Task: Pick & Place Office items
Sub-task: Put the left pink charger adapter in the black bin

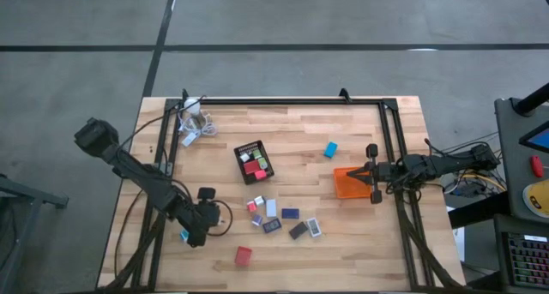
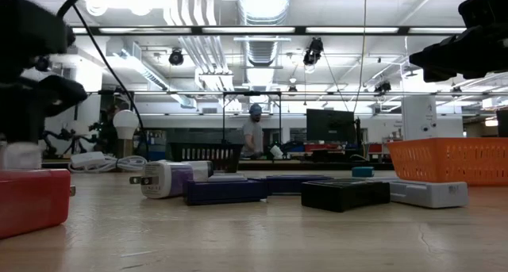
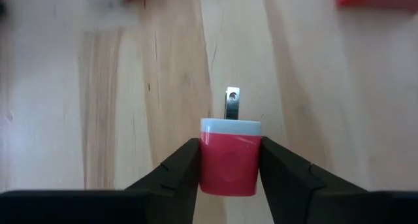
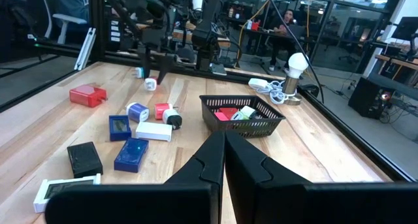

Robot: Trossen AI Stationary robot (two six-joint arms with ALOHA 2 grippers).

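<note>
Two pincers in view. Left pincer (image 3: pixel 228 168), lower left of the high view, is clamped on a red plug (image 3: pixel 228 157). Loose items (image 1: pixel 281 221) lie mid-desk. Right pincer (image 1: pixel 374 173), fingers together, hangs over the orange tray (image 1: pixel 346 188).

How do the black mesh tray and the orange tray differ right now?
The black mesh tray holds several small items; the orange tray shows none inside. The black mesh tray stands mid-table, clear of both arms; the orange tray stands at the right gripper, whose jaws are shut. Both stand upright on the wooden table.
</note>
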